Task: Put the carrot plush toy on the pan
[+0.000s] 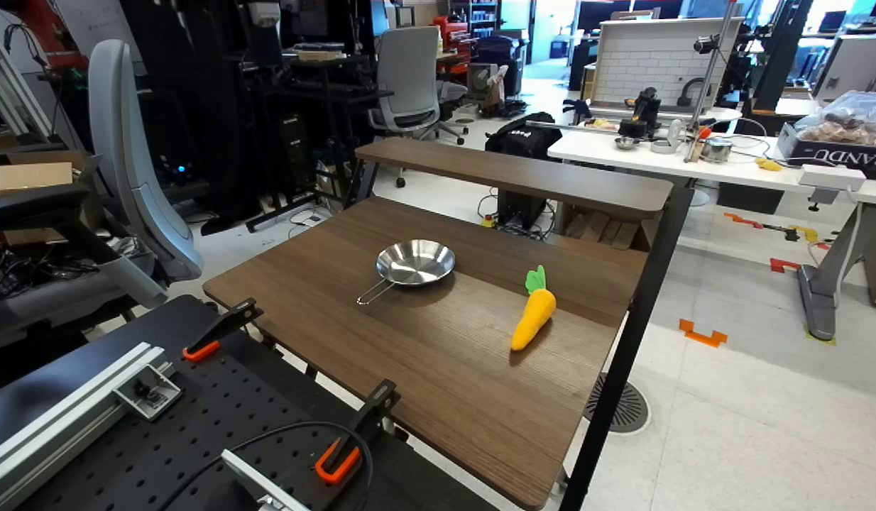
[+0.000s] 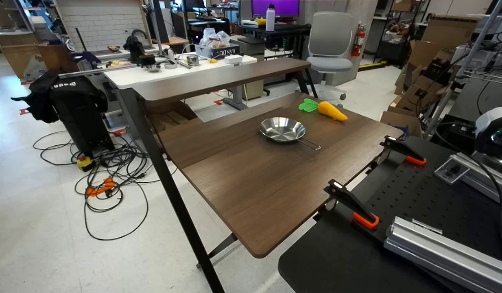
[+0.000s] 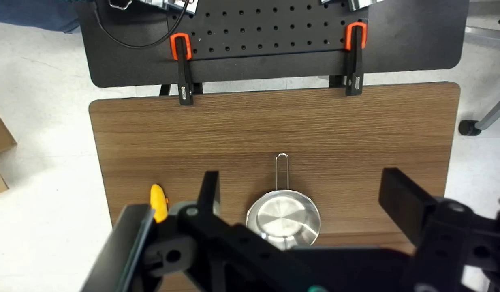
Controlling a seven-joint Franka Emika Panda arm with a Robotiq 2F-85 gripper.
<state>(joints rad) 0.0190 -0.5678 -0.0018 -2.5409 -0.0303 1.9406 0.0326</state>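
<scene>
While fingers [image 3: 404,205] stand parted, pan [image 1: 415,264], carrot [image 1: 535,312] on brown table [image 1: 438,369], pale floor [image 1: 736,419], chairs [image 1: 409,78]

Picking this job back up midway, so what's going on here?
Nothing is being handled right now: in the wrist view the gripper stands open and holds nothing. The carrot plush toy lies on the brown table, apart from the pan, which sits there too, with nothing in it. The toy has yet to be placed.
</scene>
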